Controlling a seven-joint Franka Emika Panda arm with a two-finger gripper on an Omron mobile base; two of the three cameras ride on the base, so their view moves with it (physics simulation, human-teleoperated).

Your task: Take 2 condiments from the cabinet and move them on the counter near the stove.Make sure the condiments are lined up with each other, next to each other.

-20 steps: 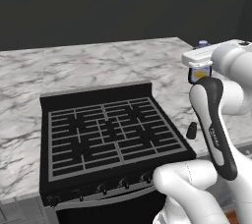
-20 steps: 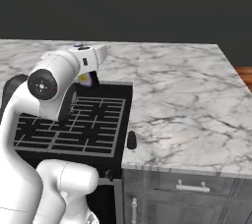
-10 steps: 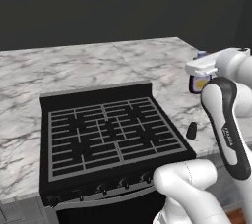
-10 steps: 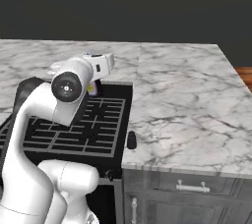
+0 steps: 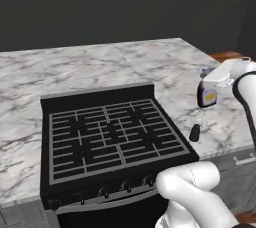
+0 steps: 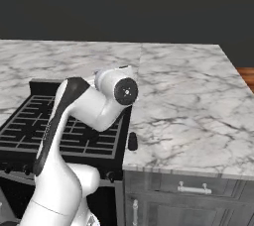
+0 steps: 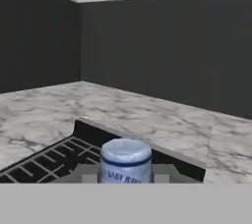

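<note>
The hand (image 5: 209,83) is clamped on the sauce bottle (image 5: 207,95), carrying it upright above the tabletop (image 5: 150,67) so it can be stood in line. Below it, nearer the robot, the shaker (image 5: 194,133) stands beside the stove (image 5: 112,137), marking the row.

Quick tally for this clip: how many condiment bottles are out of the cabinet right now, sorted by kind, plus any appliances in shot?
Black shaker: 1, standing on the counter just right of the stove.
Brown sauce bottle: 1, yellow label, blue cap, held in the gripper above the counter.
Stove: 1.
Total: 3 things, 2 of them condiments.
</note>
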